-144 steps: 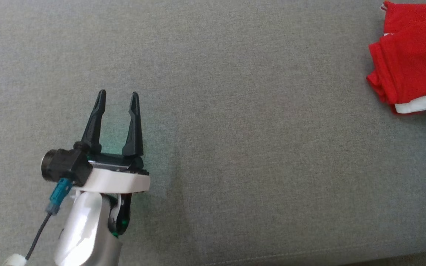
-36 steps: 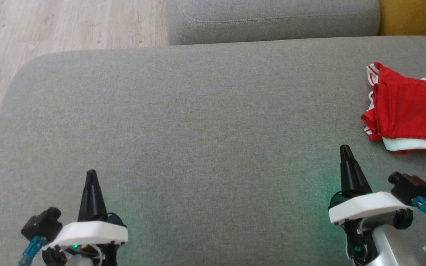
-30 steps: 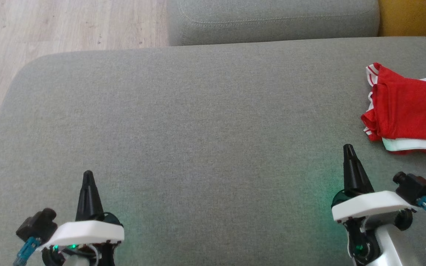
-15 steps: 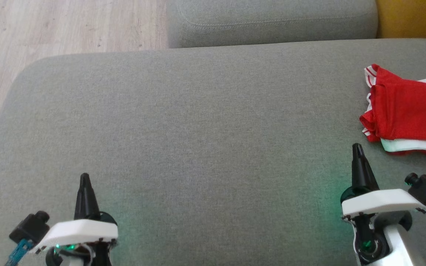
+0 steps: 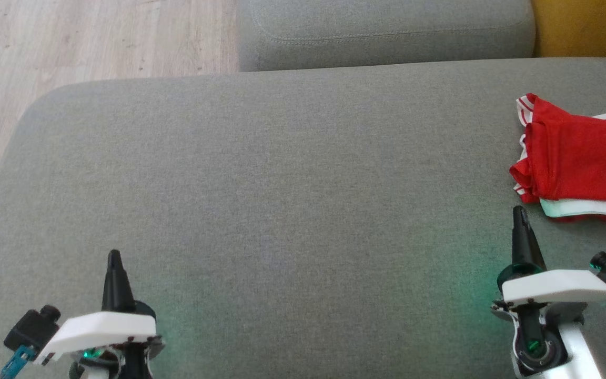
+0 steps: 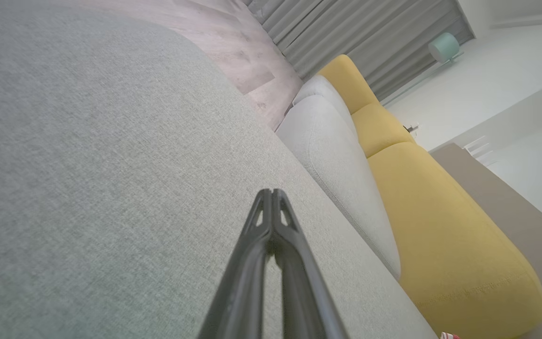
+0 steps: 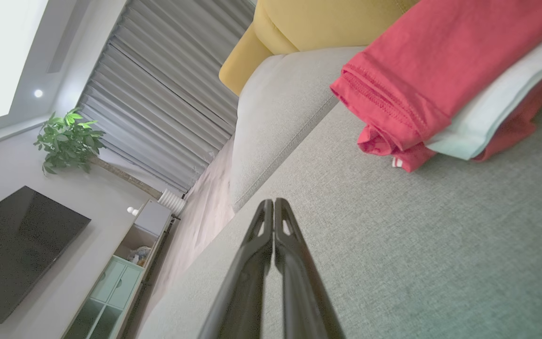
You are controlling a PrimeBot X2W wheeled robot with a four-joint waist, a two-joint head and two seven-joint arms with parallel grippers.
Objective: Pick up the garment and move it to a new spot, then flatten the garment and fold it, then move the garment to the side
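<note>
Surface: grey woven sofa seat [image 5: 282, 210], spanning most of the head view, rounded corner at upper left. Lower left of frame: left gripper [image 5: 114, 255], dark fingers pressed together into one point, holding nothing, above the fabric. Lower right of frame: right gripper [image 5: 518, 210], fingers likewise closed and empty, tip near the garment but apart from it. Right edge, mid-height: garment [image 5: 576, 158], red with white trim, folded in layers and lying on the seat; in the right wrist view a pale band sits between the red layers, and a small white mark [image 7: 397, 162] at the lower fold is too small to read. Top centre: grey back cushion [image 5: 382, 31] with a stitched seam. Upper right corner: yellow cushion [image 5: 587, 26]. Upper left: pale wood floor [image 5: 98, 42]. Room beyond, in the right wrist view: grey pleated curtains [image 7: 158, 94], leafy plant [image 7: 66, 141], dark television [image 7: 17, 249], low cabinet [image 7: 125, 268].
</note>
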